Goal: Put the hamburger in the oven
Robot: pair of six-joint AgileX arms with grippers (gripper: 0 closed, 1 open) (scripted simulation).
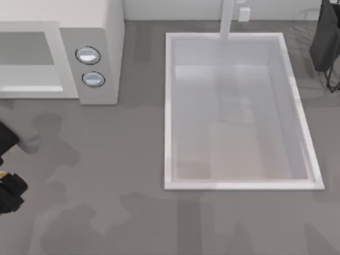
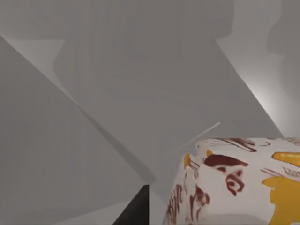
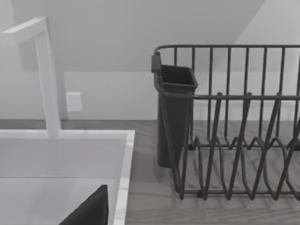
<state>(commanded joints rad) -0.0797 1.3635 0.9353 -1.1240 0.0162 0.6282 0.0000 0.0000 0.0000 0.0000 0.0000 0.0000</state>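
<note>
Left arm [image 1: 10,175] at the table's near-left edge, below the oven [image 1: 61,50] (far left). Hamburger [image 2: 239,180] sits close under the left wrist camera; grip state can't tell. Right arm parked far right by the dish rack [image 3: 229,122], sink [image 1: 239,111] between.

The oven [image 1: 90,32] is a boxy off-white thing at the back left of the table. It has a wide window in front and two round silver-blue knobs [image 1: 88,55] on a side panel, one just above the other. The hamburger [image 2: 239,180] is wrapped in white paper with yellow patches and dark red marks, seen close up against the grey table top.
</note>
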